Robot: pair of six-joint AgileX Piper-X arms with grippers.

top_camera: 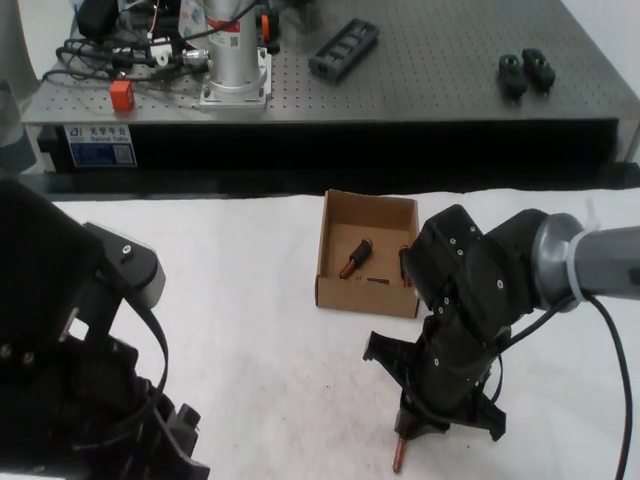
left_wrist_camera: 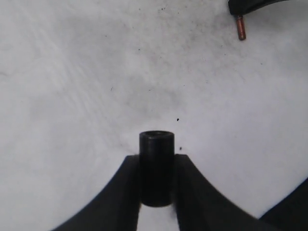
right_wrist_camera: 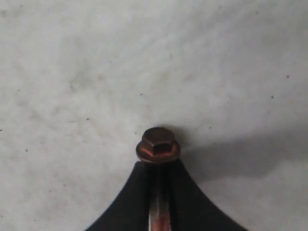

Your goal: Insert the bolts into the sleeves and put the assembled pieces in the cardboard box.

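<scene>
My left gripper (left_wrist_camera: pixel 157 180) is shut on a black cylindrical sleeve (left_wrist_camera: pixel 156 166), its bore facing the camera, above the white cloth. My right gripper (right_wrist_camera: pixel 159 192) is shut on a copper bolt (right_wrist_camera: pixel 158 145) by its shank, hex head out past the fingertips. In the high view the right arm (top_camera: pixel 470 300) hangs over the cloth in front of the cardboard box (top_camera: pixel 365 293), and the bolt's tip (top_camera: pixel 398 456) pokes out below its gripper. The left arm (top_camera: pixel 90 400) sits at the lower left. Inside the box lies an assembled bolt-and-sleeve piece (top_camera: pixel 354 258). The left wrist view catches the bolt's tip (left_wrist_camera: pixel 240 28) far off.
The white cloth (top_camera: pixel 250 350) covers the bench in front. Behind it stands a metal perforated table (top_camera: pixel 450 70) with a black tray (top_camera: pixel 343 47), two black parts (top_camera: pixel 525 70), an orange block (top_camera: pixel 121 95), cables and a metal post (top_camera: pixel 235 50).
</scene>
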